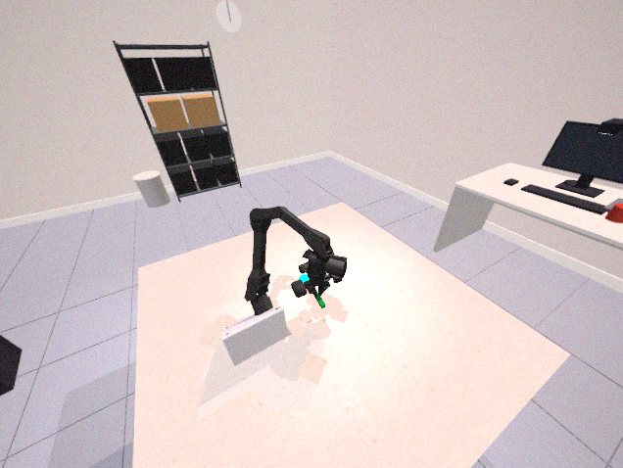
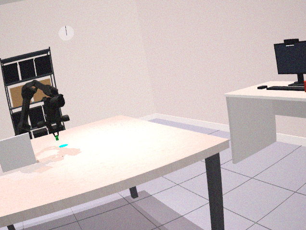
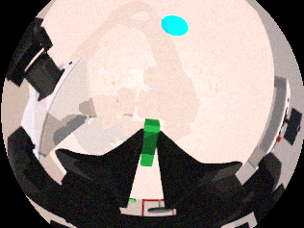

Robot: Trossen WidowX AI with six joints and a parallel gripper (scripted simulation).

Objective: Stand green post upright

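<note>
The green post (image 1: 321,302) (image 2: 57,138) (image 3: 150,139) is held between the fingertips of my gripper (image 1: 318,295) (image 2: 56,134) (image 3: 150,133), which is shut on it. The post is in the air above the table, lying roughly level or somewhat tilted, not upright. The flat cyan circle (image 1: 304,277) (image 2: 63,145) (image 3: 174,25) lies on the table, away from the post. In the top view the arm partly hides it; in the wrist view it shows whole, at the top, right of centre.
A white upright panel (image 1: 258,336) (image 2: 17,153) stands on the table (image 1: 403,382) (image 2: 138,158) beside the arm's base. A white desk (image 1: 508,175) (image 2: 254,91) with a monitor stands off to the right, and a shelf rack stands behind.
</note>
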